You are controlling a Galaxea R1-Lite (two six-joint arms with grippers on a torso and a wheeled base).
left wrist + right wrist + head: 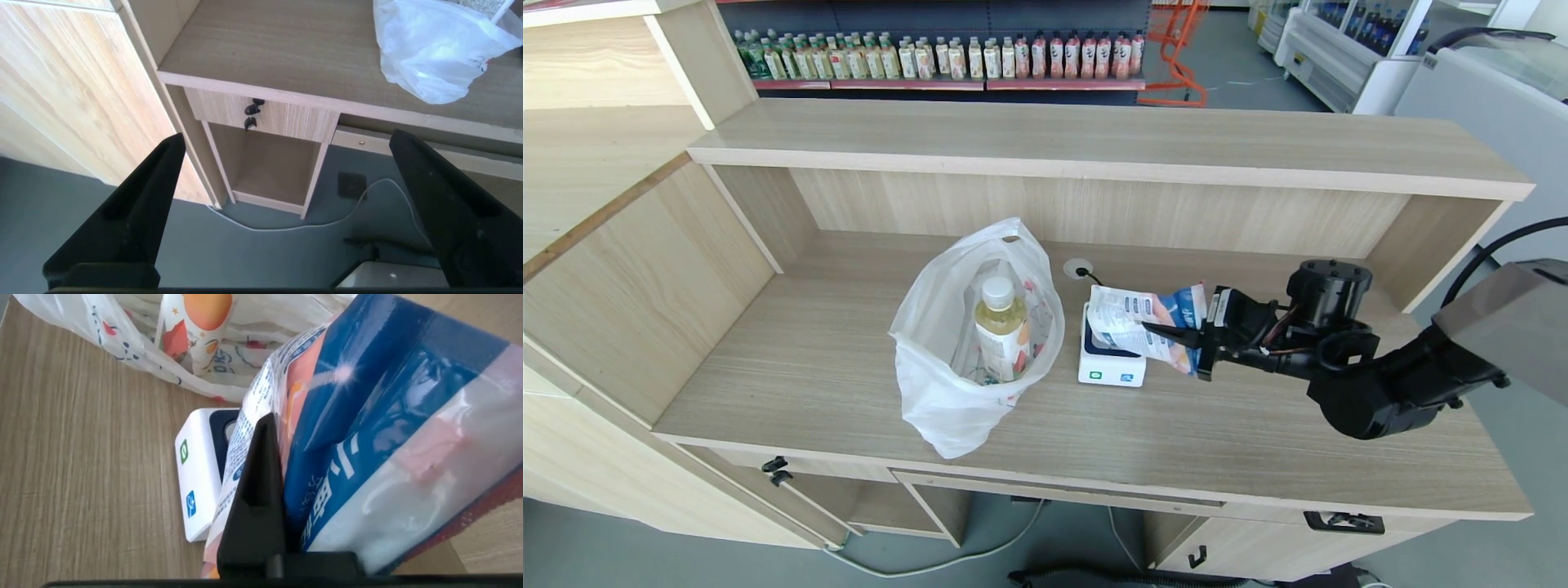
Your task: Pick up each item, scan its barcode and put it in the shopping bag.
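My right gripper [1172,336] is shut on a blue and white snack packet [1143,325], holding it just above the small white barcode scanner [1109,366] on the counter. From the right wrist, the packet [392,449] rises beside one dark finger [257,498], with the scanner [200,486] below it. The white shopping bag [968,335] stands open to the left of the scanner with a yellow drink bottle [1001,327] upright inside. My left gripper [294,220] hangs open out past the counter's front edge, over the floor, holding nothing.
The wooden counter [833,359] has a raised back wall and side walls. A cable grommet [1078,269] sits behind the scanner. Under the counter there is an open cubby [265,163] and a cable on the floor. Free countertop lies left of the bag and right of the scanner.
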